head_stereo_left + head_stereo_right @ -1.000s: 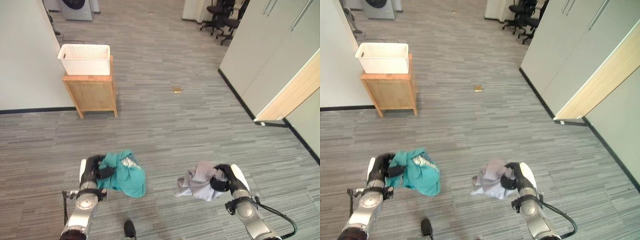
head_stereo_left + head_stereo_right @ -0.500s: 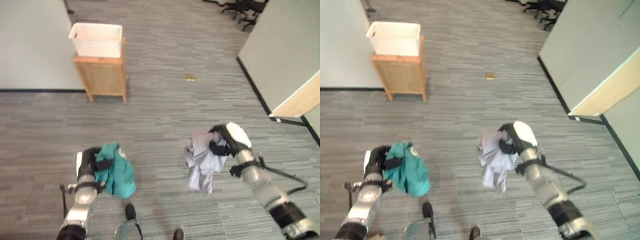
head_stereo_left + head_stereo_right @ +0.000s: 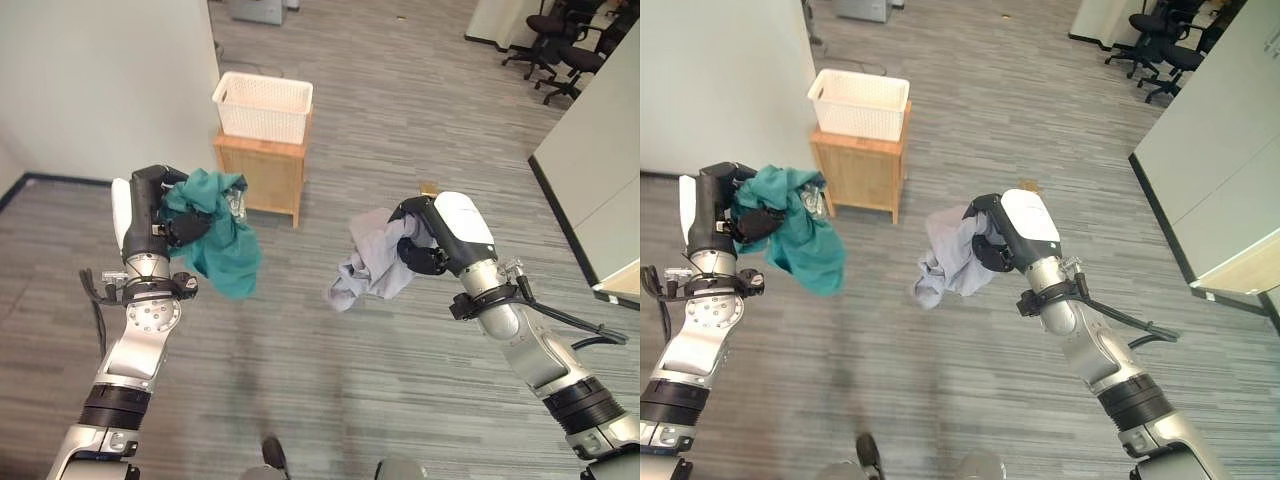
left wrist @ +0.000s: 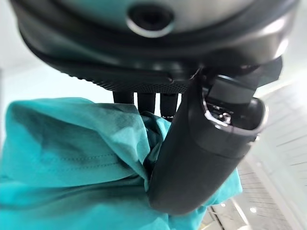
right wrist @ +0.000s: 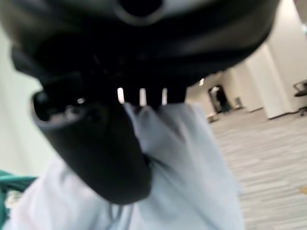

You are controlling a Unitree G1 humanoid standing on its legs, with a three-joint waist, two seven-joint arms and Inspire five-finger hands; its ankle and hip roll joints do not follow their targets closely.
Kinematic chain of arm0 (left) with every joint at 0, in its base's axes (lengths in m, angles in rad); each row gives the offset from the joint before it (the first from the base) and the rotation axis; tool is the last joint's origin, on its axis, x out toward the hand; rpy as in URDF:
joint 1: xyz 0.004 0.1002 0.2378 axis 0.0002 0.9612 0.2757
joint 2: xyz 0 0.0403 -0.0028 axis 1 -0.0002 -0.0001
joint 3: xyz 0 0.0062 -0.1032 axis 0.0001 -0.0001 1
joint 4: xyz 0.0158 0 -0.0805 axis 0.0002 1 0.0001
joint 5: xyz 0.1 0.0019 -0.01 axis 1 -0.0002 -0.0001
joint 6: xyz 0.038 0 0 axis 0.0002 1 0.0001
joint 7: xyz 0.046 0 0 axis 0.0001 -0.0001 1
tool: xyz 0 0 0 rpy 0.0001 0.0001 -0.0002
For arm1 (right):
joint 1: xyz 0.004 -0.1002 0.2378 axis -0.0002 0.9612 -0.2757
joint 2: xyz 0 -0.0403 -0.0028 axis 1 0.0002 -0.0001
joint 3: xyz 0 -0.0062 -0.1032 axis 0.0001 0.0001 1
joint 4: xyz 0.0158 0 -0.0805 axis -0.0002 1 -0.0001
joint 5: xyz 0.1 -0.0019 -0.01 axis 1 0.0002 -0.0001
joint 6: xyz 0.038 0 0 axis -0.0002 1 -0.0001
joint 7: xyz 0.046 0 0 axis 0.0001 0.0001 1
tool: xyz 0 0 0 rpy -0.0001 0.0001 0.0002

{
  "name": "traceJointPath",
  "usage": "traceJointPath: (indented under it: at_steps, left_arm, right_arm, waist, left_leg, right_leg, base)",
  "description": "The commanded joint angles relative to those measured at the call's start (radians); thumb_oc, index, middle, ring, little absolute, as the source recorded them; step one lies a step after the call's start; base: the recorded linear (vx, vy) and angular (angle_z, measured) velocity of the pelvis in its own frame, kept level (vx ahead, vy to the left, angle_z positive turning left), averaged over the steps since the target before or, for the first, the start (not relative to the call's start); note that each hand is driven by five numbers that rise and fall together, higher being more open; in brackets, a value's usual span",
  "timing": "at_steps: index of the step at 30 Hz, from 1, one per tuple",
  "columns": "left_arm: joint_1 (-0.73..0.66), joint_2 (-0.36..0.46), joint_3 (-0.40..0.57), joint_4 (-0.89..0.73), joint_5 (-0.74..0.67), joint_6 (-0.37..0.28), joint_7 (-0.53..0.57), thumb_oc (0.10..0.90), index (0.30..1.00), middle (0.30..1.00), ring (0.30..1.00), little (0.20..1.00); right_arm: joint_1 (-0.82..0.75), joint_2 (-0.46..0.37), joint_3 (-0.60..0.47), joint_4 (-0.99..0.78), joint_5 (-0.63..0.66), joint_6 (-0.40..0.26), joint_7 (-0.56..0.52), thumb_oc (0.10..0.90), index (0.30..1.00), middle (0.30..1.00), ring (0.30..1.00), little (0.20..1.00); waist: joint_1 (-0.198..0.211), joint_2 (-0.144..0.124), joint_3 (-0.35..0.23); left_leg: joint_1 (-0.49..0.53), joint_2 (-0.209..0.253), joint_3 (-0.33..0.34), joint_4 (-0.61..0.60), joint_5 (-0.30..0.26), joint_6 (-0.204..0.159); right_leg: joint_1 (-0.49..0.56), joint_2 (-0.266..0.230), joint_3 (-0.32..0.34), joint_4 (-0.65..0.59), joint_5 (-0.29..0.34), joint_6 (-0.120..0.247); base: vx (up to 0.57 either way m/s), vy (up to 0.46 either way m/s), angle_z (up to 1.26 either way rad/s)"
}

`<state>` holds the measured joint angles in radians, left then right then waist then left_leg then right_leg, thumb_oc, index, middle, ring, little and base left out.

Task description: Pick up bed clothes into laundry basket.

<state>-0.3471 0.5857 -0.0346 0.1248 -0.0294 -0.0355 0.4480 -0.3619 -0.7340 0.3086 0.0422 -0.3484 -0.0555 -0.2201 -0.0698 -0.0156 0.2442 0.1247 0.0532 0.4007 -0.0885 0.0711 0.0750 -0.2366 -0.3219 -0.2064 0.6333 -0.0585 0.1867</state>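
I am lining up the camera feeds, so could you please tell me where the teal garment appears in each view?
Left eye view: teal garment hangs from the left hand, left of centre.
Right eye view: at the left side, same hand.
Left wrist view: bunched under the thumb.
Right wrist view: a teal sliver at the lower corner.
Shared landmark: white basket on the wooden stand.

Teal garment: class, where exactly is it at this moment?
In the left eye view the teal garment hangs off the floor, clutched in the left hand, in front of the white laundry basket on its wooden stand.
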Motion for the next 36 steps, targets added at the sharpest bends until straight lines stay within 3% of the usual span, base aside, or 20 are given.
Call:
traceJointPath:
  at_steps: [1, 5, 8, 9, 10, 11, 12, 14, 16, 17, 19, 20, 23, 24, 26, 27, 29, 31, 33, 36]
  left_arm:
    - [-0.104, 0.028, -0.027, -0.043, 0.055, -0.097, 0.015, 0.400, 0.300, 0.300, 0.300, 0.300]
    - [-0.082, 0.000, -0.010, -0.029, 0.057, -0.088, 0.007, 0.400, 0.300, 0.300, 0.300, 0.300]
    - [-0.076, -0.023, -0.031, -0.015, 0.076, -0.099, -0.016, 0.400, 0.300, 0.300, 0.300, 0.300]
    - [-0.064, -0.045, -0.051, -0.019, 0.065, -0.105, -0.023, 0.400, 0.300, 0.300, 0.300, 0.300]
    - [-0.053, -0.059, -0.051, -0.028, 0.049, -0.112, -0.030, 0.400, 0.300, 0.300, 0.300, 0.300]
    - [-0.053, -0.059, -0.051, -0.028, 0.049, -0.112, -0.030, 0.400, 0.300, 0.300, 0.300, 0.300]
    - [-0.043, -0.072, -0.054, -0.029, 0.031, -0.110, -0.045, 0.400, 0.300, 0.300, 0.300, 0.300]
    - [-0.023, -0.073, -0.054, -0.044, 0.030, -0.106, -0.052, 0.400, 0.300, 0.300, 0.300, 0.300]
    - [-0.013, -0.067, -0.054, -0.057, 0.021, -0.103, -0.060, 0.400, 0.300, 0.300, 0.300, 0.300]
    - [0.030, -0.064, -0.030, -0.078, 0.026, -0.106, -0.068, 0.400, 0.300, 0.300, 0.300, 0.300]
    - [0.065, -0.078, -0.017, -0.095, 0.034, -0.110, -0.072, 0.400, 0.300, 0.300, 0.300, 0.300]
    - [0.078, -0.090, -0.017, -0.103, 0.046, -0.117, -0.074, 0.400, 0.300, 0.300, 0.300, 0.300]
    - [0.086, -0.098, -0.021, -0.106, 0.055, -0.119, -0.075, 0.400, 0.300, 0.300, 0.300, 0.300]
    - [0.079, -0.095, -0.023, -0.110, 0.051, -0.113, -0.069, 0.400, 0.300, 0.300, 0.300, 0.300]
    - [0.073, -0.080, -0.017, -0.112, 0.052, -0.106, -0.066, 0.400, 0.300, 0.300, 0.300, 0.300]
    - [0.074, -0.073, -0.016, -0.111, 0.053, -0.100, -0.065, 0.400, 0.300, 0.300, 0.300, 0.300]
    - [0.082, -0.068, -0.014, -0.119, 0.048, -0.098, -0.065, 0.400, 0.300, 0.300, 0.300, 0.300]
    - [0.075, -0.063, -0.022, -0.122, 0.042, -0.101, -0.063, 0.400, 0.300, 0.300, 0.300, 0.300]
    - [0.058, -0.053, -0.033, -0.140, 0.026, -0.112, -0.051, 0.400, 0.300, 0.300, 0.300, 0.300]
    - [0.060, -0.046, -0.020, -0.174, 0.014, -0.122, -0.051, 0.400, 0.300, 0.300, 0.300, 0.300]
  right_arm:
    - [-0.124, 0.021, -0.157, 0.006, 0.001, -0.002, -0.112, 0.400, 0.300, 0.300, 0.300, 0.300]
    - [-0.085, 0.046, -0.194, -0.026, -0.007, 0.007, -0.129, 0.400, 0.300, 0.300, 0.300, 0.300]
    - [0.001, 0.011, -0.246, -0.099, -0.049, 0.004, -0.125, 0.400, 0.300, 0.300, 0.300, 0.300]
    - [0.031, -0.009, -0.263, -0.101, -0.051, 0.000, -0.121, 0.400, 0.300, 0.300, 0.300, 0.300]
    - [0.038, -0.017, -0.266, -0.102, -0.046, -0.005, -0.120, 0.400, 0.300, 0.300, 0.300, 0.300]
    - [0.038, -0.017, -0.266, -0.102, -0.046, -0.005, -0.120, 0.400, 0.300, 0.300, 0.300, 0.300]
    - [0.043, -0.043, -0.261, -0.096, -0.038, -0.012, -0.118, 0.400, 0.300, 0.300, 0.300, 0.300]
    - [0.040, -0.071, -0.260, -0.094, -0.028, -0.016, -0.108, 0.400, 0.300, 0.300, 0.300, 0.300]
    - [0.027, -0.087, -0.248, -0.088, -0.025, -0.014, -0.102, 0.400, 0.300, 0.300, 0.300, 0.300]
    - [0.009, -0.095, -0.219, -0.082, -0.032, -0.013, -0.075, 0.400, 0.300, 0.300, 0.300, 0.300]
    - [-0.007, -0.095, -0.186, -0.076, -0.043, -0.021, -0.052, 0.400, 0.300, 0.300, 0.300, 0.300]
    - [-0.013, -0.090, -0.158, -0.080, -0.045, -0.029, -0.038, 0.400, 0.300, 0.300, 0.300, 0.300]
    - [-0.022, -0.078, -0.138, -0.080, -0.052, -0.032, -0.041, 0.400, 0.300, 0.300, 0.300, 0.300]
    - [-0.058, -0.061, -0.129, -0.081, -0.069, -0.022, -0.060, 0.400, 0.300, 0.300, 0.300, 0.300]
    - [-0.075, -0.052, -0.122, -0.091, -0.084, -0.019, -0.063, 0.400, 0.300, 0.300, 0.300, 0.300]
    - [-0.080, -0.051, -0.117, -0.099, -0.093, -0.019, -0.061, 0.400, 0.300, 0.300, 0.300, 0.300]
    - [-0.102, -0.040, -0.093, -0.100, -0.104, -0.021, -0.053, 0.400, 0.300, 0.300, 0.300, 0.300]
    - [-0.104, -0.038, -0.091, -0.094, -0.119, -0.015, -0.046, 0.400, 0.300, 0.300, 0.300, 0.300]
    - [-0.130, -0.026, -0.086, -0.088, -0.119, 0.003, -0.054, 0.400, 0.300, 0.300, 0.300, 0.300]
    - [-0.154, -0.029, -0.101, -0.092, -0.117, 0.014, -0.070, 0.400, 0.300, 0.300, 0.300, 0.300]
  waist:
    - [-0.024, -0.003, -0.077]
    - [-0.040, -0.011, -0.079]
    - [-0.088, -0.026, -0.090]
    - [-0.117, -0.023, -0.108]
    - [-0.123, -0.015, -0.112]
    - [-0.123, -0.015, -0.112]
    - [-0.109, -0.016, -0.120]
    - [-0.089, -0.031, -0.117]
    - [-0.071, -0.050, -0.108]
    - [-0.025, -0.075, -0.094]
    - [0.010, -0.084, -0.085]
    - [0.032, -0.087, -0.078]
    - [0.035, -0.077, -0.075]
    - [0.023, -0.055, -0.083]
    - [0.005, -0.046, -0.099]
    - [0.003, -0.040, -0.109]
    - [0.033, -0.041, -0.121]
    - [0.033, -0.050, -0.127]
    - [0.019, -0.063, -0.110]
    - [0.007, -0.064, -0.104]
  left_leg:
    - [0.072, 0.030, 0.039, 0.001, -0.171, -0.091]
    - [0.169, 0.070, 0.033, 0.001, -0.213, -0.154]
    - [0.267, 0.101, 0.003, 0.001, -0.261, -0.200]
    - [0.292, 0.155, -0.031, 0.072, -0.194, -0.237]
    - [0.276, 0.206, -0.038, 0.169, -0.105, -0.250]
    - [0.276, 0.206, -0.038, 0.169, -0.105, -0.250]
    - [0.177, 0.310, -0.052, 0.448, 0.067, -0.241]
    - [0.098, 0.368, -0.064, 0.637, 0.103, -0.230]
    - [0.051, 0.389, -0.049, 0.705, 0.066, -0.216]
    - [-0.039, 0.339, -0.015, 0.714, -0.033, -0.205]
    - [-0.117, 0.261, 0.034, 0.614, -0.089, -0.198]
    - [-0.170, 0.203, 0.114, 0.466, -0.083, -0.191]
    - [-0.185, 0.172, 0.202, 0.328, -0.035, -0.195]
    - [-0.181, 0.177, 0.386, 0.202, 0.031, -0.200]
    - [-0.126, 0.188, 0.489, 0.181, 0.021, -0.183]
    - [-0.101, 0.173, 0.498, 0.156, 0.013, -0.165]
    - [-0.094, 0.100, 0.391, 0.084, -0.034, -0.114]
    - [-0.043, 0.064, 0.372, 0.048, -0.052, -0.075]
    - [-0.009, 0.025, 0.315, 0.014, -0.072, -0.040]
    - [0.006, 0.015, 0.278, 0.005, -0.089, -0.028]
  right_leg:
    - [0.134, 0.076, -0.044, -0.333, 0.015, -0.003]
    - [0.068, 0.037, -0.098, -0.693, 0.138, 0.036]
    - [0.015, 0.022, -0.022, -0.711, 0.182, 0.054]
    - [0.049, 0.065, 0.052, -0.696, 0.200, 0.035]
    - [0.067, 0.095, 0.066, -0.678, 0.194, 0.016]
    - [0.067, 0.095, 0.066, -0.678, 0.194, 0.016]
    - [0.136, 0.148, 0.034, -0.685, 0.153, -0.056]
    - [0.234, 0.192, 0.008, -0.714, 0.101, -0.106]
    - [0.279, 0.198, -0.006, -0.718, 0.080, -0.123]
    - [0.332, 0.201, 0.006, -0.721, 0.046, -0.123]
    - [0.373, 0.201, 0.026, -0.721, 0.020, -0.112]
    - [0.422, 0.207, 0.021, -0.721, -0.010, -0.110]
    - [0.458, 0.228, 0.007, -0.716, -0.032, -0.113]
    - [0.494, 0.264, -0.037, -0.675, -0.083, -0.126]
    - [0.494, 0.287, -0.070, -0.611, -0.123, -0.136]
    - [0.492, 0.293, -0.081, -0.578, -0.132, -0.137]
    - [0.488, 0.279, -0.105, -0.452, -0.135, -0.096]
    - [0.446, 0.255, -0.128, -0.269, -0.043, -0.009]
    - [0.343, 0.228, -0.072, -0.043, 0.048, 0.060]
    - [0.243, 0.194, -0.052, 0.065, 0.032, 0.071]
  base:
    - [0.58, -0.240, 0.53]
    - [0.52, -0.245, 0.28]
    - [0.90, -0.474, 0.63]
    - [0.85, -0.587, 1.34]
    - [0.64, -0.471, 1.55]
    - [0.54, -0.601, 0.89]
    - [0.54, -0.655, 0.41]
    - [0.66, -0.700, 0.01]
    - [0.43, -0.363, -0.27]
    - [0.43, -0.217, -0.47]
    - [0.55, -0.179, -0.88]
    - [0.49, -0.080, -1.12]
    - [0.35, -0.046, -0.74]
    - [0.63, -0.091, -0.26]
    - [0.48, -0.051, 0.33]
    - [0.36, 0.065, 0.29]
    - [0.40, 0.087, 0.32]
    - [0.37, 0.056, 0.32]
    - [0.22, 0.051, 0.66]
    - [0.15, -0.050, 0.79]
